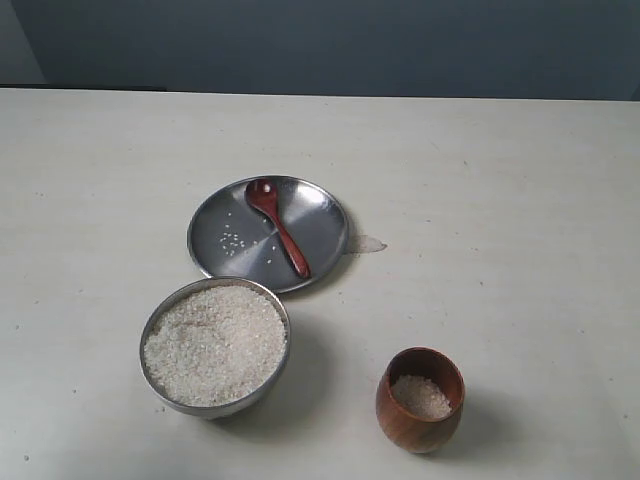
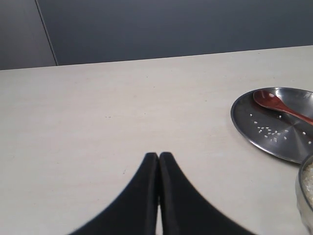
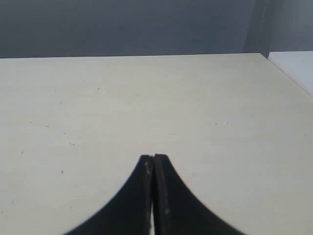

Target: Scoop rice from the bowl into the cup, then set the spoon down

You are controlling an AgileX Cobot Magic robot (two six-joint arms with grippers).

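Note:
The steel bowl (image 1: pixel 216 347) stands near the front, heaped with rice (image 1: pixel 214 343). To its right is the wooden cup (image 1: pixel 420 399) with some rice (image 1: pixel 420 396) inside. The wooden spoon (image 1: pixel 277 225) lies on a flat steel plate (image 1: pixel 320 215) behind the bowl, with a few loose grains beside it. No arm shows in the exterior view. My left gripper (image 2: pixel 158 155) is shut and empty over bare table, with the plate (image 2: pixel 244 122), the spoon (image 2: pixel 279 105) and the bowl's rim (image 2: pixel 301 181) off to one side. My right gripper (image 3: pixel 153 157) is shut and empty over bare table.
A pale table (image 1: pixel 500 200) carries everything, with a dark wall behind its far edge. A small wet-looking stain (image 1: pixel 366 243) lies just right of the plate. The table's corner (image 3: pixel 266 55) shows in the right wrist view.

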